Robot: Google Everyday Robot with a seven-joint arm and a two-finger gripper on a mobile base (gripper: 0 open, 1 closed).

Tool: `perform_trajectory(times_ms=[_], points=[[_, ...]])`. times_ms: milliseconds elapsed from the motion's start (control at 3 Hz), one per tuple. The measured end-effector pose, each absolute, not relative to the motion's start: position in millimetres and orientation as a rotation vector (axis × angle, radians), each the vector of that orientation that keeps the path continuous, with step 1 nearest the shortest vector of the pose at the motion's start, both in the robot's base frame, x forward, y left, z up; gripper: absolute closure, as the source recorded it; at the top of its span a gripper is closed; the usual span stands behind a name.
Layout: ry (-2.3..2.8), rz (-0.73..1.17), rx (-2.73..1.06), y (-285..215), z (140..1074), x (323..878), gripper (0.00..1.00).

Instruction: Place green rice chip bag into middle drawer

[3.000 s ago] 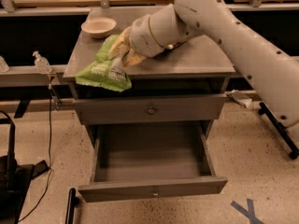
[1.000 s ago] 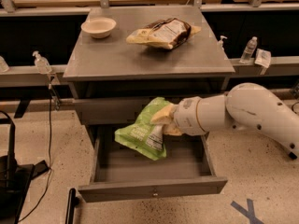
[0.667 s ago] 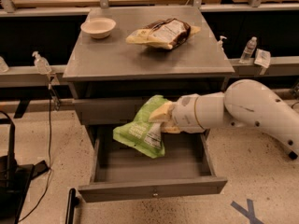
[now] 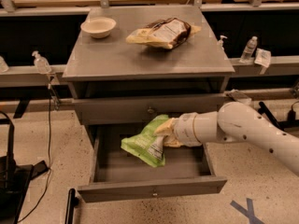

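Note:
The green rice chip bag (image 4: 145, 145) is light green and crinkled, with a white label panel. It hangs over the open tray of the middle drawer (image 4: 110, 164), its lower end close to the tray floor. My gripper (image 4: 166, 133) reaches in from the right on a white arm and is shut on the bag's right edge. The drawer's narrow front panel (image 4: 187, 186) with its small knob is pulled out toward the camera.
The closed upper drawer (image 4: 117, 110) sits just above the bag. On the cabinet top lie a brown-and-yellow bag (image 4: 161, 31) and a white bowl (image 4: 98, 26). Small bottles (image 4: 41, 62) (image 4: 249, 49) stand on the side rails. A black stand (image 4: 9, 171) is on the floor at left.
My gripper carried the green bag from the cabinet top down in front of the cabinet. Over the last second it has sunk lower into the open drawer.

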State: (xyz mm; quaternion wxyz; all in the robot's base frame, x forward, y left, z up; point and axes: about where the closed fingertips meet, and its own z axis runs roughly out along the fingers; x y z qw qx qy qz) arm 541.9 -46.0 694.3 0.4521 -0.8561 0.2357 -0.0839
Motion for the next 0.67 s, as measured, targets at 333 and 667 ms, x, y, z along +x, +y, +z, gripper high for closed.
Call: perform_trajectory(times_ms=[333,667], points=[[0.738,-0.124,-2.06,-68.8,618.6,551.5,1.0],[0.819,-0.09,-2.037,-80.5,577.3,555.3,0.98]])
